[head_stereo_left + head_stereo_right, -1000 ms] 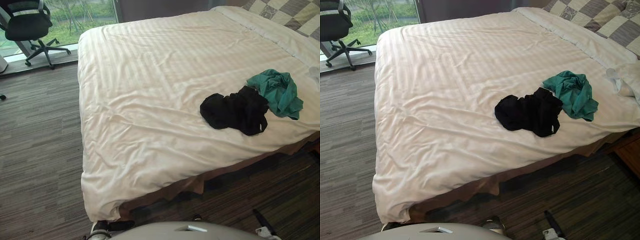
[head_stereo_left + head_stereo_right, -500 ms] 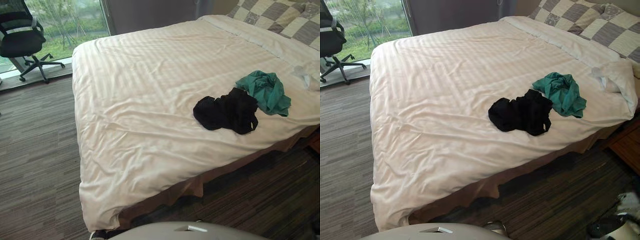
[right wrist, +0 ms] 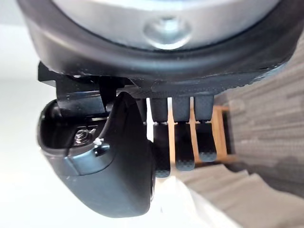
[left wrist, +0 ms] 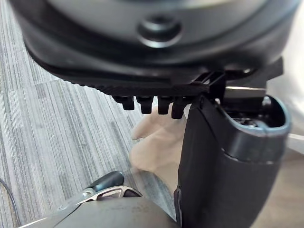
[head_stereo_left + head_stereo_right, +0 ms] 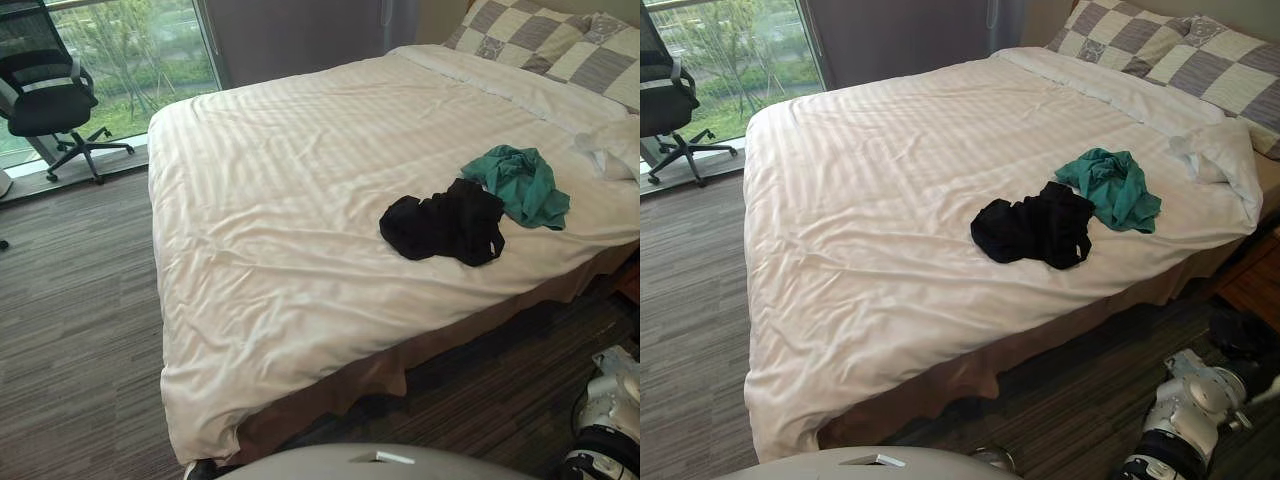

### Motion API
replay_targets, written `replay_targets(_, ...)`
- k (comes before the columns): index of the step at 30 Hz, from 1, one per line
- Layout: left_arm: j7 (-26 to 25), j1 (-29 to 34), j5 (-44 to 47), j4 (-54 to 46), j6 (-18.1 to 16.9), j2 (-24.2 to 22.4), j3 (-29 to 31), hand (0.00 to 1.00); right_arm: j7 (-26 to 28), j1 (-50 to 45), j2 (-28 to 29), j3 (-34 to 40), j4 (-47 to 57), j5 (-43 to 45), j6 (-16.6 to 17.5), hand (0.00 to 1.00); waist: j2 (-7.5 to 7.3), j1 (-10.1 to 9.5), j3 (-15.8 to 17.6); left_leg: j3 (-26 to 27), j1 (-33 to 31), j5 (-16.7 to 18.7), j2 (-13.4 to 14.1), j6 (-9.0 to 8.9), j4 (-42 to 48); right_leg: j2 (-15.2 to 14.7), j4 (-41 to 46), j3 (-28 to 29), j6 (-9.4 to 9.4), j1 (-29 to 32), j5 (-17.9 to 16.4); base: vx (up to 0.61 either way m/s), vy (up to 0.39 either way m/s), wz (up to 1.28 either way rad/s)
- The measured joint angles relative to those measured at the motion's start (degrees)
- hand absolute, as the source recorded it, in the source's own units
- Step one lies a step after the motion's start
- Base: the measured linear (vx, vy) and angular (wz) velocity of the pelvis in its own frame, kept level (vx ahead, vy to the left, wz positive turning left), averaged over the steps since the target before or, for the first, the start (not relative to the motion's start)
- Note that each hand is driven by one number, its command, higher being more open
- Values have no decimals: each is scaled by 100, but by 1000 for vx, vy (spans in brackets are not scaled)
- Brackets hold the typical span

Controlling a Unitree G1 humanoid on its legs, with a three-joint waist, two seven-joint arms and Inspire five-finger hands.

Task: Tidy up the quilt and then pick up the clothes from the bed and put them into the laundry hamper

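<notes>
A white quilt (image 5: pixel 890 200) covers the bed, smooth but for a turned-back corner (image 5: pixel 1220 160) by the pillows. On its near right part lie a black garment (image 5: pixel 1032 228) and, touching it on the far side, a teal garment (image 5: pixel 1110 188). My right arm (image 5: pixel 1190 410) hangs low over the floor beside the bed, well short of both garments. In its wrist view my right hand (image 3: pixel 109 156) has its fingers bent inward with nothing in them. My left hand (image 4: pixel 223 166) is down near the floor with straight fingers, holding nothing.
Checked pillows (image 5: pixel 1160 45) lie at the head of the bed. A black office chair (image 5: pixel 50 95) stands by the window at the far left. Striped carpet runs along the bed's near side, and a wooden piece of furniture (image 3: pixel 218 133) stands past my right hand.
The camera has swung up and to the right, bringing the pillows and the quilt's turned-back corner into view. My right arm has come in at the lower right. The garments have not moved.
</notes>
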State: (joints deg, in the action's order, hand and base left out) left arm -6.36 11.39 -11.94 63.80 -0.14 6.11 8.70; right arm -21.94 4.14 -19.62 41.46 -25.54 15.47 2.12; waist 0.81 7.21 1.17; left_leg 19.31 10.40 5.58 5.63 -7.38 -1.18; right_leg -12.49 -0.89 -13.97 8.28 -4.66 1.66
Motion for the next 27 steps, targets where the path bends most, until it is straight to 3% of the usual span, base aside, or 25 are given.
replay_targets(11,35,-29,0,-261,-112,47,-220,100,908,403,-240,-2122,1104,173,456,0,-38,-238,162,-210,-82,-29,-4,12,9,1,-15,-163,-4,-62,6,17,-10,10)
replay_targets(16,30,-70,2,-366,-195,109,-226,100,1296,670,-240,-2987,1117,173,456,0,-126,-256,404,-337,-82,-25,-15,20,34,-24,-18,-294,-4,-164,7,-7,-2,13)
replay_targets(27,-15,-198,247,-358,-227,88,-259,100,1860,1468,-34,-5035,1120,1010,454,0,-62,-512,655,-468,-109,-13,-8,45,96,-37,-28,-341,-2,-242,118,-7,-1,5)
